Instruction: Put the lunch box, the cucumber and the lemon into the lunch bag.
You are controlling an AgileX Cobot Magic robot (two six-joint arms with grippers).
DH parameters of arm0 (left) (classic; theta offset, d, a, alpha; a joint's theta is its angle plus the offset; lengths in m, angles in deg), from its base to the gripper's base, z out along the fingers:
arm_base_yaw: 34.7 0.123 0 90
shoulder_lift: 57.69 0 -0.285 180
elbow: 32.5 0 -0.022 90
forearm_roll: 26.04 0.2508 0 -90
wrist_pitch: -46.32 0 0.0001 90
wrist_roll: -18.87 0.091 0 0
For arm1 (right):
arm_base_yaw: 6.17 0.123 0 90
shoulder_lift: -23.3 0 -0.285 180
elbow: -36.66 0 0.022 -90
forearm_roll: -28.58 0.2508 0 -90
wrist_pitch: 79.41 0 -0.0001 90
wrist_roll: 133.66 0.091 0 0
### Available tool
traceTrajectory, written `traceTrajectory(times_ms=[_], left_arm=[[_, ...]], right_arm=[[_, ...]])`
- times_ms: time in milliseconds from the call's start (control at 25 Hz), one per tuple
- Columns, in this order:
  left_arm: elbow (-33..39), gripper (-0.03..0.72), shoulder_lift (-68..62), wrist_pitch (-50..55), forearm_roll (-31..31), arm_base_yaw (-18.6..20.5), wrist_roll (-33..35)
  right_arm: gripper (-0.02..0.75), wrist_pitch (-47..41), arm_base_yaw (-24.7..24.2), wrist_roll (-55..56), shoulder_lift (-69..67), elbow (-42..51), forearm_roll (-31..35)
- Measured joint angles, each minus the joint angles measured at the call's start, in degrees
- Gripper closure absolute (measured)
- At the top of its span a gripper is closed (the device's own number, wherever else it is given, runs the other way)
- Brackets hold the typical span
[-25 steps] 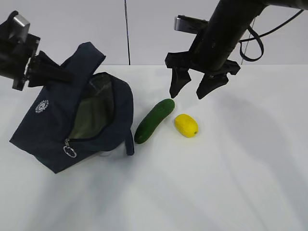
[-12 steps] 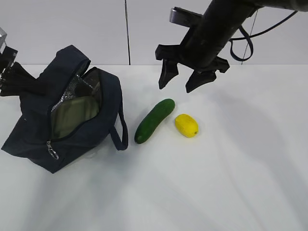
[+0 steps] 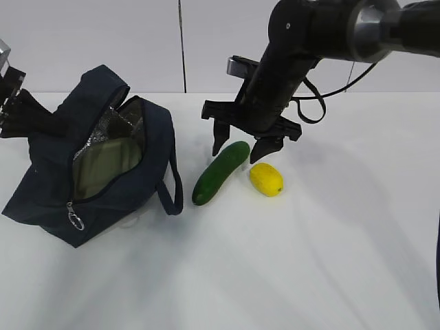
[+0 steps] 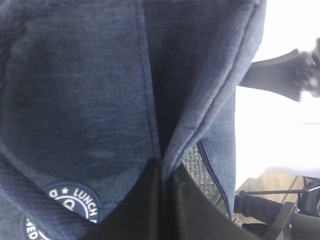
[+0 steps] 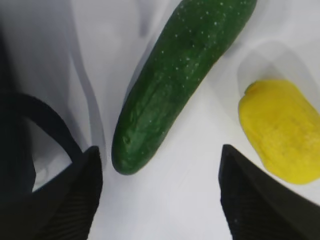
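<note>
Over the cucumber's [image 3: 220,172] far end, right gripper [image 3: 243,146] wide open, fingers straddling it, empty. Lemon [image 3: 266,179] just beside. Left gripper [image 4: 162,210] pinched on unzipped bag [image 3: 96,165].

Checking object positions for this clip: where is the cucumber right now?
In the exterior view, the cucumber lies mid-table between the lunch bag and the lemon.

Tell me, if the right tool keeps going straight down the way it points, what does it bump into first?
Most likely the cucumber. The right tool is open and points down, its fingers on either side of the cucumber's upper end. The lemon lies just outside one finger. Depth is hard to judge, so it could touch the table first.
</note>
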Motion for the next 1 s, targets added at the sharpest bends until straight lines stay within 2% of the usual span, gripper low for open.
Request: traceTrajectory(times_ms=[680, 1000], left_arm=[[0.00, 0.694, 0.00, 0.00, 0.45, 0.00, 0.00], [0.00, 0.694, 0.00, 0.02, 1.11, 0.00, 0.00]], right_arm=[[0.197, 9.95, 0.36, 8.94, -8.14, -5.25, -0.36], [0.197, 10.40, 0.71, 9.84, -11.62, -8.10, -0.36]])
